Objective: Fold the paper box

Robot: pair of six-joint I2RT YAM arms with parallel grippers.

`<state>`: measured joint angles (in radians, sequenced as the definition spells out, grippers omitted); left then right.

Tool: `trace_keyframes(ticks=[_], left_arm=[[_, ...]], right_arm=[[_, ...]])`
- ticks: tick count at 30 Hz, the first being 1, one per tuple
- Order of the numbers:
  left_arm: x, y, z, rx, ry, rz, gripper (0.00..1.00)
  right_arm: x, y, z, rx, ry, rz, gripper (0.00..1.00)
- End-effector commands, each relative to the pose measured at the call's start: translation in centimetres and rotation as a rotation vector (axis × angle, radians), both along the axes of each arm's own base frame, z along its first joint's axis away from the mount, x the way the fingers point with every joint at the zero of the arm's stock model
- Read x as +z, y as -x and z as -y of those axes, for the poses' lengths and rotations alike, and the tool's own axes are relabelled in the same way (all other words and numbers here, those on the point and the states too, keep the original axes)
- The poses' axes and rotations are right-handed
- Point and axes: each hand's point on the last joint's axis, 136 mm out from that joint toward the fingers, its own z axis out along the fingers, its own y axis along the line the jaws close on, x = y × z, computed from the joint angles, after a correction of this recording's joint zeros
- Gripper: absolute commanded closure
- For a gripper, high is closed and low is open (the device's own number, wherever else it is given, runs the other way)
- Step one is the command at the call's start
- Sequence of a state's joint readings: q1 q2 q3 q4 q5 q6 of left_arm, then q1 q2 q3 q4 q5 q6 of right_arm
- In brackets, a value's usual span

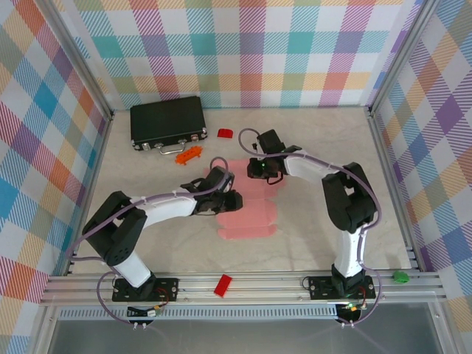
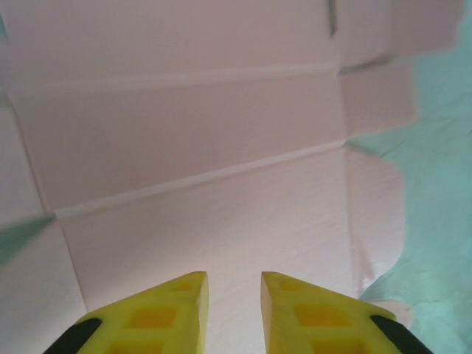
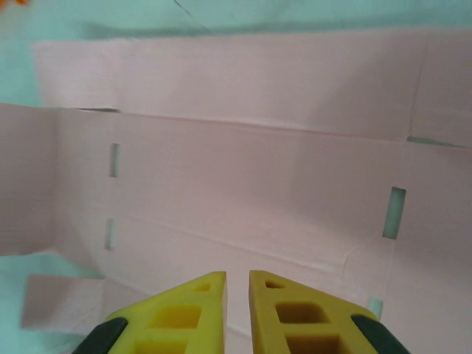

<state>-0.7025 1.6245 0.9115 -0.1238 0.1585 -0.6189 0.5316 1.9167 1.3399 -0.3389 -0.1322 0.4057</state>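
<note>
My left arm (image 1: pixel 158 209) runs from its base up and to the right, elbow bent, forearm low and stretched toward the middle. My left hand (image 1: pixel 226 199) tips downward. In its wrist view the yellow fingers (image 2: pixel 169 310) stand a little apart with nothing between them. My right arm (image 1: pixel 346 199) rises from its base, folds at the elbow and reaches left. My right hand (image 1: pixel 258 168) sits just beyond the left one, its fingertips parted by a narrow, empty gap.

A black case (image 1: pixel 166 120) lies far left, an orange piece (image 1: pixel 189 154) and a red piece (image 1: pixel 225 133) near it.
</note>
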Motion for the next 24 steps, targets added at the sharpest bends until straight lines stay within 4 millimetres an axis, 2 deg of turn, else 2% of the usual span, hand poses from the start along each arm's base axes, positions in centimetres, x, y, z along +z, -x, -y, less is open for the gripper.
trace_keyframes(ticks=[1, 3, 7, 10, 15, 21, 24], left_arm=[[3.2, -2.7, -2.3, 0.042, -0.044, 0.085, 0.69], [3.9, -4.2, -3.9, 0.078, -0.075, 0.112, 0.64], [4.9, -8.1, -7.3, 0.158, -0.119, 0.150, 0.61], [5.2, -10.9, -8.6, 0.176, -0.104, 0.168, 0.57], [4.3, -14.4, -9.3, 0.149, -0.117, 0.160, 0.54], [1.8, -15.9, -10.4, 0.149, -0.197, 0.089, 0.47], [1.0, -16.3, -9.5, 0.103, -0.168, 0.067, 0.46]], right_arm=[[0.7, 1.3, 0.0, 0.022, -0.018, -0.010, 0.82], [0.3, 1.7, -0.4, 0.039, -0.037, -0.031, 0.80], [-0.3, 2.5, -1.2, 0.052, -0.076, -0.051, 0.79], [-1.2, 3.0, -1.3, 0.047, -0.070, -0.075, 0.80], [-3.2, 3.9, -1.4, 0.036, -0.046, -0.116, 0.81], [-5.1, 4.5, -0.9, 0.006, -0.011, -0.149, 0.83], [-5.6, 4.7, -0.9, 0.005, -0.006, -0.164, 0.84]])
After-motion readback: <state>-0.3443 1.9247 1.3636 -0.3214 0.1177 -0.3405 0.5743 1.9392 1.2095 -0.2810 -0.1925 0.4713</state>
